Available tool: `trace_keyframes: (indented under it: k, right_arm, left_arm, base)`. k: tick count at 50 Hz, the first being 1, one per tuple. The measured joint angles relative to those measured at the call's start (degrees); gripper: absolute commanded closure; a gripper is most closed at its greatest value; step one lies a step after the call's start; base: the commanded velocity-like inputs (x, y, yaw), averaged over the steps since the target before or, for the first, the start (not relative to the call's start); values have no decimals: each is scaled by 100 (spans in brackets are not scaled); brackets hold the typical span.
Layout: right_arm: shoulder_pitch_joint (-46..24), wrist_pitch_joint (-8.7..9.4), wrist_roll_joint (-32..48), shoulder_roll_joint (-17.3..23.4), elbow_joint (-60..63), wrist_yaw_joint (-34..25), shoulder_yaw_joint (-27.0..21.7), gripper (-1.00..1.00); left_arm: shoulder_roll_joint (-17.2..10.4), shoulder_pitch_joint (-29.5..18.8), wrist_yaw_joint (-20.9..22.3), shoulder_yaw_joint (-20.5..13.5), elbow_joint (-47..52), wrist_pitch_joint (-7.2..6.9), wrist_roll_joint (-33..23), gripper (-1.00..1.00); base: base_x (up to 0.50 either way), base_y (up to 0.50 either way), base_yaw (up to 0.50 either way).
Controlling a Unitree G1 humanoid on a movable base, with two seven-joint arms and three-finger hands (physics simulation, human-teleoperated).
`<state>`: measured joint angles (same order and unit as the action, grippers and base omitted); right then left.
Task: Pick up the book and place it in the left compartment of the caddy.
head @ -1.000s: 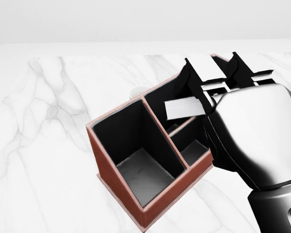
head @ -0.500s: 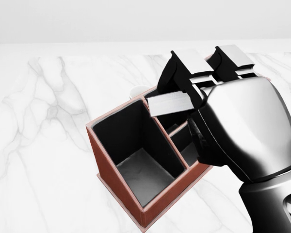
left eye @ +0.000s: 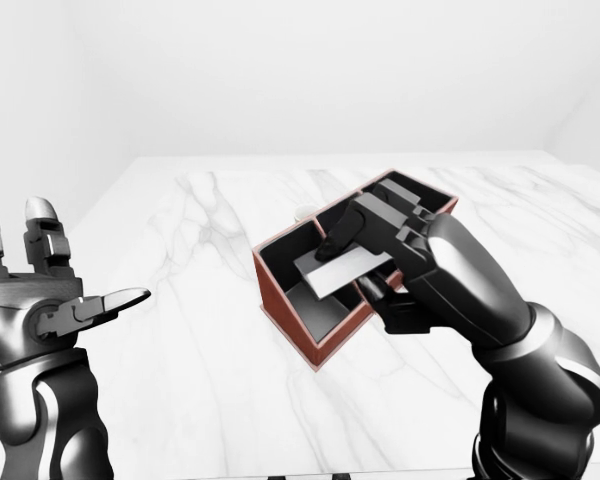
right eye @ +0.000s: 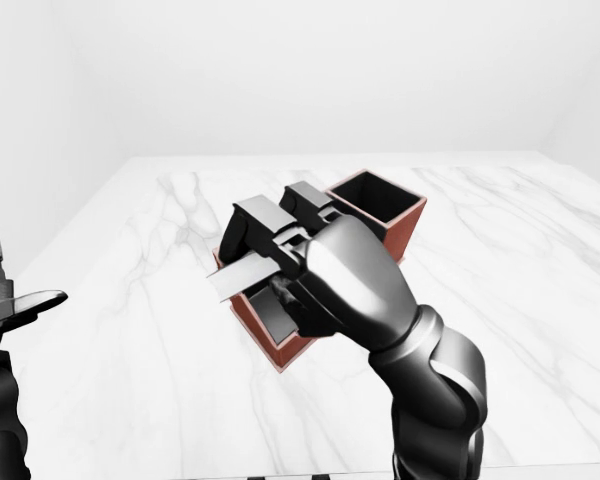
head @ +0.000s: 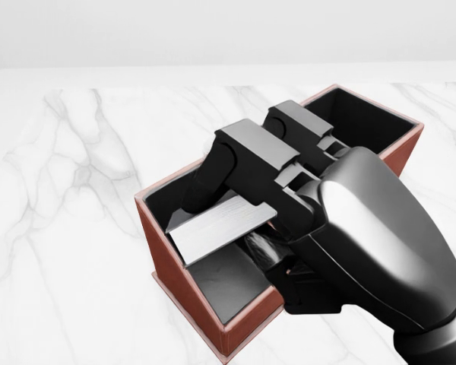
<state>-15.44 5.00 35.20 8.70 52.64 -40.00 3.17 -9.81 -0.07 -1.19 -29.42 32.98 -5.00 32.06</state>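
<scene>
The right hand (head: pixel 235 186) is gripping the book (head: pixel 216 228), a thin grey slab, fingers over its top face and thumb underneath. Vs. 1.0 s ago in the head view, hand + book are now sitting further left: then the book was over the caddy's right-side compartments, at 0.5 s it was at the divider, and now it is hanging over the left compartment (head: pixel 213 285) of the red-brown caddy (head: pixel 190 304). The book is lying roughly flat, tilted a little, lower-left corner near the left wall; cannot tell whether it is touching the rim. It is not yet inside.

Meaning: transport phase is approx. done; judged next req. is tipping the book toward upright and lowering before letting go, since a flat book may bridge the walls.

The left hand (left eye: pixel 50 290) is idling well apart at the left-eye view's left edge, fingers spread, holding nothing. The marble table (left eye: pixel 200 360) is carrying the caddy.
</scene>
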Motion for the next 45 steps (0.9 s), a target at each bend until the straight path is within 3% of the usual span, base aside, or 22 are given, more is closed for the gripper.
trace_keyframes:
  k: [11, 21, 45]
  right_arm:
    - [238, 0, -1429, 164, -324, 0, -481, 100]
    - [391, 0, -2245, 269, -743, 0, -880, 100]
    - [606, 0, -2849, 370, -1515, 0, -1027, 100]
  left_arm:
    - [9, 9, 9, -4, 8, 0, -5, -100]
    - [21, 13, 8, 18, 11, 0, -28, -100]
    - [30, 13, 19, 41, -16, 0, -59, -100]
  base:
    - [0, 0, 0]
    - [0, 0, 0]
    - [0, 0, 0]
